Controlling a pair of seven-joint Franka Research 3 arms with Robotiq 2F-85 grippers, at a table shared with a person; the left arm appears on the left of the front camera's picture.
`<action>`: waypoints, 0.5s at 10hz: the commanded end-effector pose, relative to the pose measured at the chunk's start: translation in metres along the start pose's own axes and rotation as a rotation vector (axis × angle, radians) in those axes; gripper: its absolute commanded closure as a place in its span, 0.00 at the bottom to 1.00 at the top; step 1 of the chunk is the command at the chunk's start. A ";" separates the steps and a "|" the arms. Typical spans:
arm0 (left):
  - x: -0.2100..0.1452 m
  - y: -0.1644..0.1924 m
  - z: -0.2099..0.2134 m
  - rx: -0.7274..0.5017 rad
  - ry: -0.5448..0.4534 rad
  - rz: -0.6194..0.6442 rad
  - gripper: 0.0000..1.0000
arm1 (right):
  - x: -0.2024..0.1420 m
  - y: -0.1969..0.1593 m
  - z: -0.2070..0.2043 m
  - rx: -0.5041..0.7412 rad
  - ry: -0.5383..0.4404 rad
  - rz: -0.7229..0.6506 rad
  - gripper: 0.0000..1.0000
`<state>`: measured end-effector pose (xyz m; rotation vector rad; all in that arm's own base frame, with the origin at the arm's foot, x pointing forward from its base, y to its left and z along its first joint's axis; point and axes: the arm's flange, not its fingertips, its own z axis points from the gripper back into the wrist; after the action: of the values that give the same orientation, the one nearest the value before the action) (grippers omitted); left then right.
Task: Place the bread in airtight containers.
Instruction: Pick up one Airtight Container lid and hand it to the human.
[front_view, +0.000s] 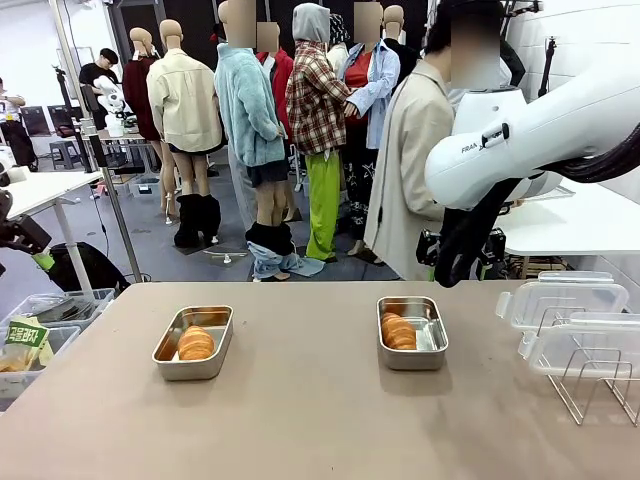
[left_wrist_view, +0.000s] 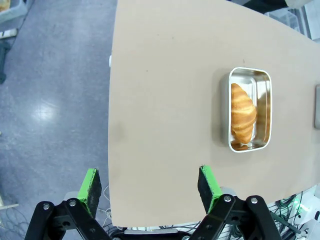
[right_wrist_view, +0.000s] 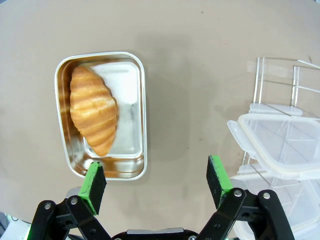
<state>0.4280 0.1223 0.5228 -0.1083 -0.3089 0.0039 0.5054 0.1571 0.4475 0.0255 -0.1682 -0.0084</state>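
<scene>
Sitting in pans — rolls, lids cropped

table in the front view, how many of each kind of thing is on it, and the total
bread rolls: 2
steel pans: 2
clear lids: 2
wire rack: 1
total: 7

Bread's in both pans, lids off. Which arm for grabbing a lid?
Right. The clear lids sit on the wire rack at the robot's right, beside the open right gripper. The open left gripper hangs at the table's left edge, beyond the left pan.
</scene>
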 end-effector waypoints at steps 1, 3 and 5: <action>-0.001 0.001 0.001 0.001 -0.008 0.003 0.00 | 0.001 0.002 -0.002 0.005 -0.009 -0.017 0.00; -0.001 0.001 0.001 0.001 -0.008 0.003 0.00 | 0.001 0.002 -0.002 0.005 -0.009 -0.017 0.00; -0.001 0.001 0.001 0.001 -0.008 0.003 0.00 | 0.001 0.002 -0.002 0.005 -0.009 -0.017 0.00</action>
<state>0.4280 0.1223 0.5228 -0.1083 -0.3089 0.0039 0.5054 0.1571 0.4475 0.0255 -0.1682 -0.0084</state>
